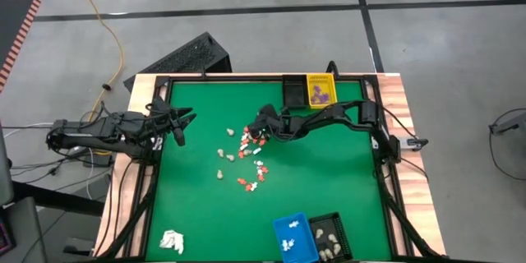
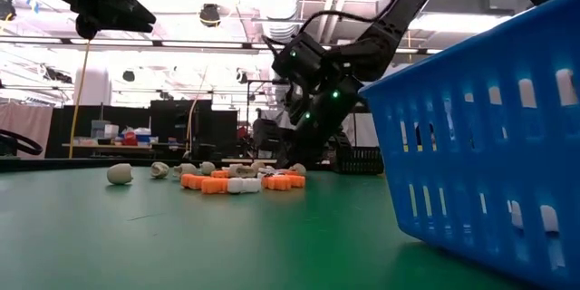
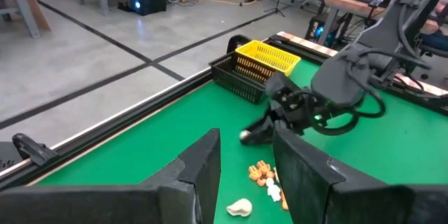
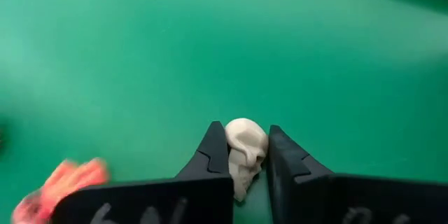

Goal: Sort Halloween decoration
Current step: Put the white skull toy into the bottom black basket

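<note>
- Green felt covers the table (image 1: 345, 173), which is ringed by a black rail, with a wide grey workshop floor beyond it.
- Near the table's middle lies the scatter of Halloween decoration pieces (image 1: 245, 160): tiny orange, white and cream figurines, loosely spread, some touching.
- At the near edge stand a blue basket (image 1: 294, 237) holding white pieces and a black basket (image 1: 330, 232) holding cream ones; at the far edge, a yellow basket (image 1: 320, 90) holds purple ones, with another black basket (image 1: 293, 92) just beside it.
- Reaching in over the far side of the scatter, the right gripper (image 4: 248, 164) is clamped on a cream skull (image 4: 245, 150), one finger pressed to each flank.
- That skull's long axis runs crown to jaw, in line with the fingers, with the crown pointing away from the wrist.
- I'd judge these pieces very light, hard and smooth, so liable to squirt out of a pinch; taking them across the broad rounded sides, as here, looks safest.
- Over the table's left edge hovers the left gripper (image 3: 245, 175), its fingers parted with nothing between them.
- A white wadded lump (image 1: 171, 241) sits in the near left corner, well apart from the pieces.
</note>
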Tool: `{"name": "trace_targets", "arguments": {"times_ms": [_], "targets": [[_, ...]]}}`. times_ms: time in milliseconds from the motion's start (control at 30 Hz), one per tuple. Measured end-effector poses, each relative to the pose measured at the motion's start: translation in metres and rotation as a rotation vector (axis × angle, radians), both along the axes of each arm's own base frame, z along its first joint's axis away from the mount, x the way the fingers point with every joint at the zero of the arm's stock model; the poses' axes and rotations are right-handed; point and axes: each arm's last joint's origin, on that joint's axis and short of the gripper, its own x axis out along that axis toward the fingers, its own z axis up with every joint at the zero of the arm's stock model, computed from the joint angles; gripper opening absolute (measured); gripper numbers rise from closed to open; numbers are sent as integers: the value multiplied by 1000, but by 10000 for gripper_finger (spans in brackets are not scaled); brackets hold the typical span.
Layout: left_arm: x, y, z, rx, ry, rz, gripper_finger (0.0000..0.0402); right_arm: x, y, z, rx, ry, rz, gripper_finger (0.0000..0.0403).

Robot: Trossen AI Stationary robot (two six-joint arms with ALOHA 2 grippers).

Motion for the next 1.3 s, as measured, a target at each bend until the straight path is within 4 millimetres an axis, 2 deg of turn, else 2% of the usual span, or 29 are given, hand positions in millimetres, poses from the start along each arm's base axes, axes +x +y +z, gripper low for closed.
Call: {"name": "trace_targets", "arguments": {"times_ms": [100,267,367,500,600,800,933,1033,1200,1300], "targets": [[0,0,0,0,5,0,121,-2,8,16,5,-10,40,40],[0,0,0,3,6,-1,121,-9,20,54,-29,-33,100,40],[0,0,0,6,8,-2,121,-18,36,80,13,-32,218,40],[0,0,0,7,9,-1,121,-39,75,116,133,-26,441,40],[0,0,0,7,9,-1,121,-63,109,136,264,15,579,40],[0,0,-1,8,19,-1,121,-125,183,172,536,43,663,40],[0,0,-1,8,19,-1,121,-160,226,183,668,46,671,40],[0,0,-1,8,19,-1,121,-180,254,184,736,59,689,40],[0,0,-2,-9,15,2,121,-200,290,172,817,107,638,40],[0,0,-2,-19,13,5,121,-204,302,162,839,143,602,42]]}}
